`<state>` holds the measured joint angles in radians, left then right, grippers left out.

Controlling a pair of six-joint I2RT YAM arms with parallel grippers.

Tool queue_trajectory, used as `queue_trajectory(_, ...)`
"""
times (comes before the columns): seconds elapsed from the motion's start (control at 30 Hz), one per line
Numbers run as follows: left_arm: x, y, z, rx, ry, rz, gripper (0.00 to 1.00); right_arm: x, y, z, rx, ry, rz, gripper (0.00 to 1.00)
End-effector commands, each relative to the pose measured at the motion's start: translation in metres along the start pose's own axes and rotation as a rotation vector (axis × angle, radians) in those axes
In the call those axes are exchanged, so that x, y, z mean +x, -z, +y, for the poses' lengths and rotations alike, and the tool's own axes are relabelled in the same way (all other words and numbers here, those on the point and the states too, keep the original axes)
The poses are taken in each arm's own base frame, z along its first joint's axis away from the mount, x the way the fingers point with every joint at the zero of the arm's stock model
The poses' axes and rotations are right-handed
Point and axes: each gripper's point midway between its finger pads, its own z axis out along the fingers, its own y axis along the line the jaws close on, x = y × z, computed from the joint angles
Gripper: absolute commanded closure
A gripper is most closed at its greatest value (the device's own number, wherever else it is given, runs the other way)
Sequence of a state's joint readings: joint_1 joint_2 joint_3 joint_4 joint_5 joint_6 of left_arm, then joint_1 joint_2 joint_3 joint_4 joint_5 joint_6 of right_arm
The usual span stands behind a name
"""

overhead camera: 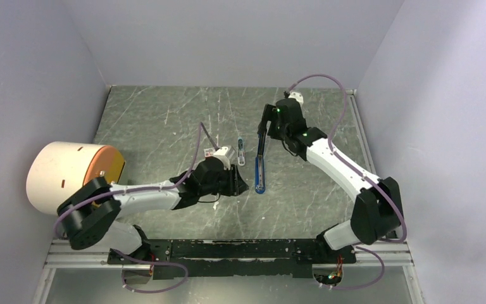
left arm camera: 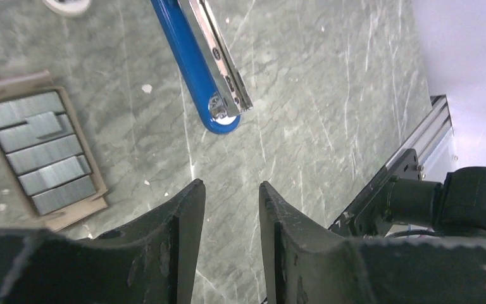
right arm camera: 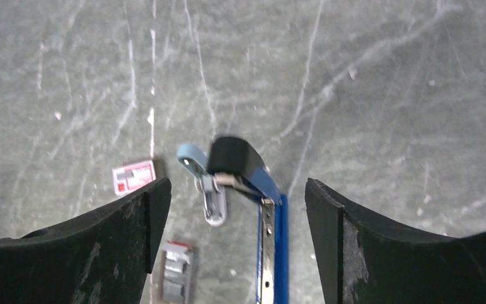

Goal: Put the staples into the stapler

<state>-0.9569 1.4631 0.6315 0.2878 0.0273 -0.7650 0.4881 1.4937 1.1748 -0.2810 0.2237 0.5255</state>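
The stapler (overhead camera: 260, 174) lies flat on the marble table, opened out, its blue body (right arm camera: 281, 244) and bare metal rail showing and its black top (right arm camera: 233, 155) lifted at the far end. My right gripper (right arm camera: 237, 185) hangs open and wide above that far end, holding nothing; in the top view the right gripper (overhead camera: 266, 123) is just beyond the stapler. The staples (left arm camera: 41, 151) sit as grey strips in a small cardboard tray, left of the stapler's rounded near end (left arm camera: 218, 111). My left gripper (left arm camera: 231, 190) is open with only table between its fingers, short of that end.
A pale blue-grey piece (right arm camera: 202, 183) lies beside the stapler's head. A little red-and-white box (right arm camera: 134, 175) rests further left. A big white drum with an orange face (overhead camera: 69, 174) stands at the left wall. The black rail (overhead camera: 228, 248) runs along the near edge.
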Motion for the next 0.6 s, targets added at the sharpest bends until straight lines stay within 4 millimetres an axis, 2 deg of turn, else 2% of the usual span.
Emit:
queue_trajectory(0.0,-0.024,0.02,0.006,-0.072,-0.048,-0.097,0.58,0.043,0.016,-0.018,0.037,0.063,0.093,0.18)
queue_trajectory(0.13,-0.047,0.044,0.003,-0.104,-0.058,-0.183,0.58,0.07,0.025,-0.018,0.055,0.08,0.121,0.2)
queue_trajectory(0.27,-0.065,0.067,0.006,-0.148,-0.051,-0.257,0.57,0.088,0.018,-0.021,0.096,0.066,0.132,0.3)
queue_trajectory(0.37,-0.07,0.08,0.009,-0.165,-0.041,-0.288,0.57,0.084,0.005,-0.024,0.147,0.05,0.096,0.41)
queue_trajectory(0.5,-0.059,0.089,0.018,-0.176,-0.012,-0.278,0.57,0.072,-0.012,-0.016,0.136,0.057,0.027,0.54)
queue_trajectory(0.57,-0.055,0.093,0.021,-0.17,0.01,-0.282,0.57,0.067,-0.018,-0.015,0.161,0.055,0.018,0.57)
